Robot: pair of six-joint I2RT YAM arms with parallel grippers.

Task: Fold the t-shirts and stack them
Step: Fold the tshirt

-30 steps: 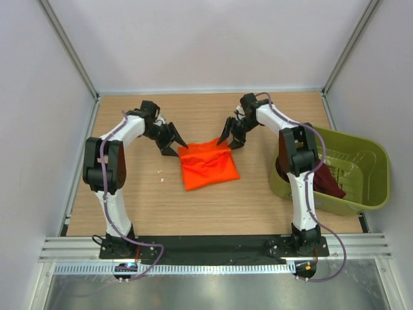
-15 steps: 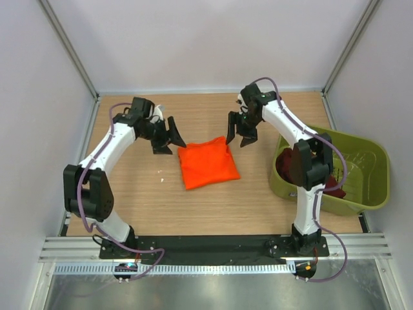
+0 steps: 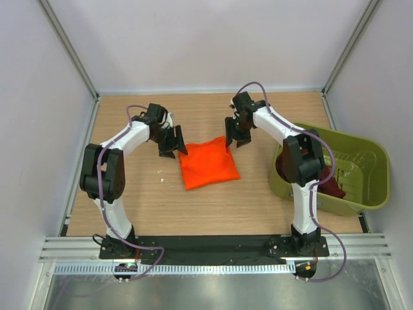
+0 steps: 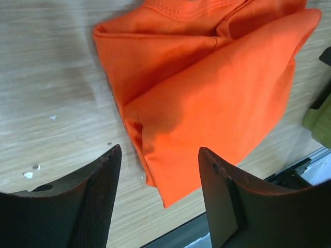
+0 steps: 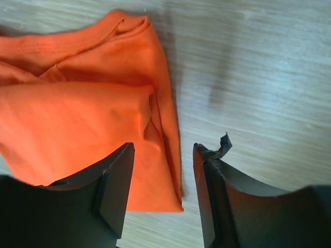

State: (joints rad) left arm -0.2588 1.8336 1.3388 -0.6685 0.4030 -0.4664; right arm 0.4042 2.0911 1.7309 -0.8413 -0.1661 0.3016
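The orange t-shirt [image 3: 208, 163] lies folded into a rough square on the wooden table, its collar edge toward the far side. My left gripper [image 3: 173, 143] hovers open at the shirt's far left corner. In the left wrist view the orange t-shirt [image 4: 207, 88] has a folded corner under the gap of the left gripper [image 4: 159, 150]. My right gripper [image 3: 233, 135] stands open at the far right corner. In the right wrist view the side edge of the orange t-shirt [image 5: 88, 113] runs between the jaws of the right gripper [image 5: 163, 147]. The maroon t-shirt [image 3: 329, 184] lies crumpled in the tub.
The olive-green tub [image 3: 361, 161] stands at the table's right edge, beside the right arm. A torn bit of tape sticks up from one right fingertip [image 5: 223, 144]. Small white crumbs [image 3: 161, 171] lie left of the shirt. Walls close in the table on three sides.
Both grippers pulled back from the orange shirt's far corners, then came in close again. The shirt's far edge now lies flatter.
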